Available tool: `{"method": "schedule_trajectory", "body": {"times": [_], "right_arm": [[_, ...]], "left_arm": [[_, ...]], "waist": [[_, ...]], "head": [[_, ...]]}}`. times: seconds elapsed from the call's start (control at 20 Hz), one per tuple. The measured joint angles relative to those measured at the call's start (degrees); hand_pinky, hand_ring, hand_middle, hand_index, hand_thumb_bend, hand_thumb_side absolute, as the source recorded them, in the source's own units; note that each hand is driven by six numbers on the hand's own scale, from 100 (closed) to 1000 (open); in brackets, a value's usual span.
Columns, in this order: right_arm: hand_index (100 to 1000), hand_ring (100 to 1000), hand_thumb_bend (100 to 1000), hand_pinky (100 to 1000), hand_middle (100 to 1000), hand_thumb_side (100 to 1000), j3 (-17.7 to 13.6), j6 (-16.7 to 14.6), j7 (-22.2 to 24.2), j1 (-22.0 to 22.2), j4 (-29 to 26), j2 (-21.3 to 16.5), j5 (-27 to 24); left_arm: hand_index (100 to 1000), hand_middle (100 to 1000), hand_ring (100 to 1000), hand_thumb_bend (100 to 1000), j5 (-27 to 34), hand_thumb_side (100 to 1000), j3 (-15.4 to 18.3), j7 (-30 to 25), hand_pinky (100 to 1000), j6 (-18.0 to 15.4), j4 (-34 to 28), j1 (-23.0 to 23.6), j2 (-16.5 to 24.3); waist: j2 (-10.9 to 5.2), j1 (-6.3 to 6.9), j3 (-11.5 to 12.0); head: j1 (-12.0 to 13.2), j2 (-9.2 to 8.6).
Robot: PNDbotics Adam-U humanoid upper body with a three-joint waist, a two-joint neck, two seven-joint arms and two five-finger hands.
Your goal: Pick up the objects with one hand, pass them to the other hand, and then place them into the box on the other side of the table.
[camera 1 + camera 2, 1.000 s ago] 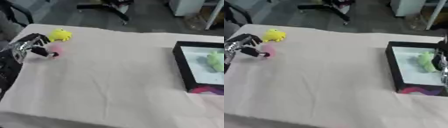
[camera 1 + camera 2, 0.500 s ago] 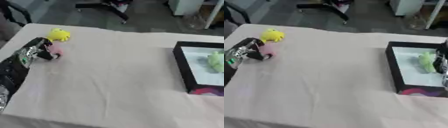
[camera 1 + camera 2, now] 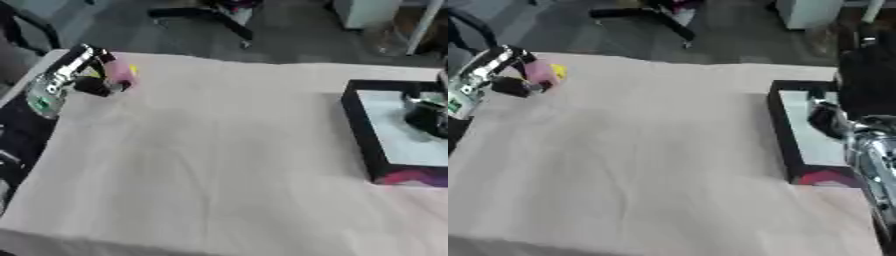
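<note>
Here, left robot hand (image 3: 74, 75) on pink toy (image 3: 119, 74), right robot hand (image 3: 859, 125) clearer in right eye view

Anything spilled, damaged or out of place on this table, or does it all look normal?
Nothing stands out. The left hand is curled round a pink object at the table's far left, a yellow object just behind it. The black box sits square at the right edge, with the right hand over it. No spill shows.

- left hand (image 3: 66, 77): silver metal links, black fingertips, green patch near wrist
- right hand (image 3: 859, 135): black casing, silver jointed forearm below
</note>
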Motion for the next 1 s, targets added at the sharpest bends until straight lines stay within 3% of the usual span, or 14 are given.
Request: {"method": "schedule_trajectory", "body": {"times": [0.2,0.4,0.65,1.0], "right_arm": [[1000,931,344,1000,925,302,4.46,-4.06,1.39,-3.64,0.59,2.12,-3.28],[1000,934,356,1000,929,285,7.39,-6.73,2.72,-5.67,1.79,3.87,-5.02],[1000,933,338,1000,931,280,9.27,-7.52,3.24,-6.06,3.3,4.97,-6.58],[1000,929,309,1000,929,267,10.99,-7.0,2.73,-6.08,5.53,5.76,-8.35]], "left_arm": [[510,420,470,224,14.97,276,-7.17,-9.15,721,4.95,-9.79,-0.17,-4.0],[531,442,490,220,22.02,295,-11.89,-13.2,739,10.82,-16.0,-1.94,-8.63],[553,462,509,222,23.11,301,-14.8,-16.5,753,14.48,-19.16,-3.46,-12.75],[562,469,516,216,22.93,305,-15.62,-19.55,759,15.82,-19.38,-4.24,-15.26]], "waist": [[-0.42,0.02,0.75],[-0.65,0.08,1.47],[-0.82,0.09,1.8],[-0.82,0.13,1.92]], "head": [[-1.57,0.21],[-2.27,0.44],[-2.35,0.91],[-2.37,0.93]]}}
